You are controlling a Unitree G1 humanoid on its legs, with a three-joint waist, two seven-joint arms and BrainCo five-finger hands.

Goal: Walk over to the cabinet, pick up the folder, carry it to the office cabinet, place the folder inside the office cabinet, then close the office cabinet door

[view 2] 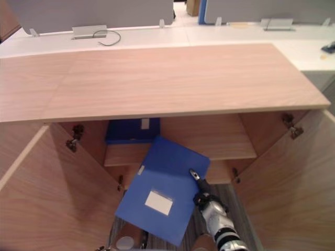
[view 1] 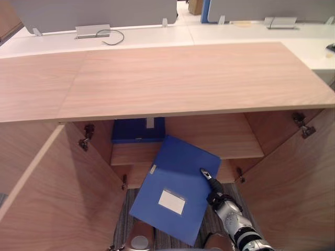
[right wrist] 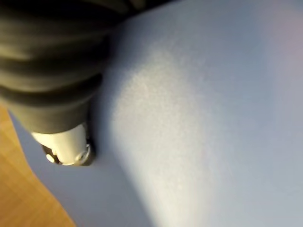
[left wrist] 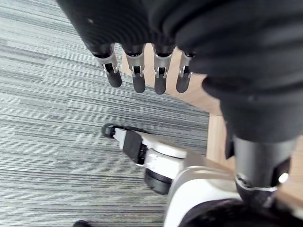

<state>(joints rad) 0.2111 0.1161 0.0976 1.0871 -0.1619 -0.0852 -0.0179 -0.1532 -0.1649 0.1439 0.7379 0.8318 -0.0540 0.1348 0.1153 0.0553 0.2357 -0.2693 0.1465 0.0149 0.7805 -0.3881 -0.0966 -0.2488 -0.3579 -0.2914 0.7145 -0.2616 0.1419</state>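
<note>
One wide office cabinet (view 1: 172,78) spans the scene, with its left door (view 1: 57,198) and right door (view 1: 293,178) both swung out toward the near side. Inside, a shelf (view 1: 225,146) runs across, and a second folder (view 1: 137,129) lies on its far left part.

The blue folder (view 1: 175,188) hangs in the air in front of the opening. It is tilted, its far corner just near of the shelf edge and its white label (view 1: 171,202) facing up. The right hand (view 1: 215,198) grips it at the right edge: the thumb is pressed on the upper face, and the fingers are hidden beneath, so this reads as a pinch. The left hand (left wrist: 137,71) hangs over the carpet (left wrist: 47,118), fingers straight and empty.

The risk is the one-edge grip. If the far corner catches the shelf lip, the folder may twist out of the pinch and drop. It could also ride up onto the second folder and sit proud enough to block a door.
</note>
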